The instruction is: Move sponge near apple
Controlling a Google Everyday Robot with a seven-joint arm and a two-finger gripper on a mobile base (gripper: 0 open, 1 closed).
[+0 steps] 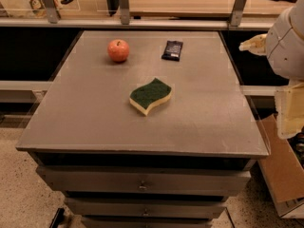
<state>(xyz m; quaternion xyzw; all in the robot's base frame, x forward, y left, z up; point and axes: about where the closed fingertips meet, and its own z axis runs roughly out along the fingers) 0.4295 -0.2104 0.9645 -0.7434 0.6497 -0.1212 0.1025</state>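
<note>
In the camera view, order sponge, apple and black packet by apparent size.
1. Wavy green-topped yellow sponge.
2. Round red-orange apple and black rectangular packet look alike, both farther back.
The tool is beside the grey table's right edge.

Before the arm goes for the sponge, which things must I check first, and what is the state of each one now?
1. Sponge lies alone near the middle of the table, nothing on it: ok.
2. Apple sits upright at the far left of the table: ok.
3. Bare surface beside the apple for setting the sponge down: ok.
4. Black packet is out of the line from sponge to apple, as it lies to the right of the apple: ok.
5. Gripper is above the sponge: not ok, it hangs past the table's right edge.
</note>
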